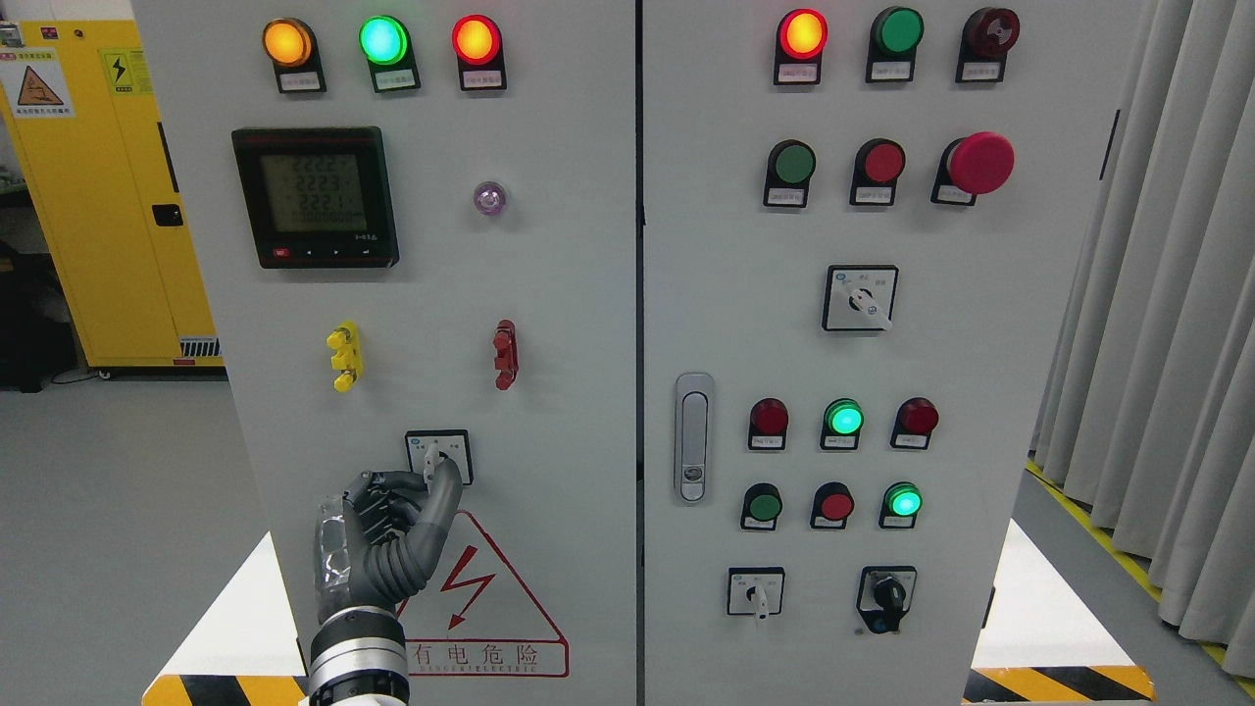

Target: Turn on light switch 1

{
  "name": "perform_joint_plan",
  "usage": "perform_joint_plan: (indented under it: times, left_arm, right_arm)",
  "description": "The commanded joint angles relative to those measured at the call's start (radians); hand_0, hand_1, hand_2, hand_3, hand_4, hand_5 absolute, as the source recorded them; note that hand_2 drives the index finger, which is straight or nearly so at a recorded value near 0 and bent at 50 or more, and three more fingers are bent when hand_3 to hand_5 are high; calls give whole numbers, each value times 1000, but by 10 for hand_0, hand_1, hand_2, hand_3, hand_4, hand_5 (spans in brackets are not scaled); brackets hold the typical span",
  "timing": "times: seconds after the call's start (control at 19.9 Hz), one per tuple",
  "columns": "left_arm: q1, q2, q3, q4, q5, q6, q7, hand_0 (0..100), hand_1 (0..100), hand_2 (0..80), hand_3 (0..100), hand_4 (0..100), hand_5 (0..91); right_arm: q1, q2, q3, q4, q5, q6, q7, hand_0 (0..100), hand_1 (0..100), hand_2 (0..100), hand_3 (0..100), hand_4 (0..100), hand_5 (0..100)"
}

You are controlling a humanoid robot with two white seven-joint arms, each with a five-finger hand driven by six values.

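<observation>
A small white rotary switch (438, 455) in a black square frame sits low on the left door of the grey control cabinet (569, 324). My left hand (392, 520) comes up from the bottom edge, dark grey with a silver wrist. Its thumb tip (449, 478) touches the switch's knob from below and the right. The other fingers (373, 490) are curled to the left of the switch. The switch lever points roughly upward, partly hidden by the thumb. The right arm does not show.
Indicator lamps, a digital meter (316, 196), yellow (344, 356) and red (505, 354) terminals and a red hazard triangle (480, 598) are on the left door. The right door has buttons, rotary switches, a handle (693, 436) and an emergency stop (978, 163). A yellow cabinet (108, 186) stands left; curtains (1157, 314) hang right.
</observation>
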Motion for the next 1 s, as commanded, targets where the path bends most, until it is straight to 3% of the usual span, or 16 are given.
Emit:
perform_joint_plan:
  times: [0.0, 0.95]
  left_arm:
    - [-8, 0, -1, 2, 0, 5, -1, 242, 662, 599, 899, 885, 843]
    - [-12, -2, -1, 7, 0, 22, -1, 293, 650, 603, 899, 885, 840]
  right_arm:
    - [0, 0, 0, 0, 0, 1, 1, 0, 500, 40, 0, 0, 0]
    - [0, 0, 0, 0, 0, 1, 1, 0, 500, 40, 0, 0, 0]
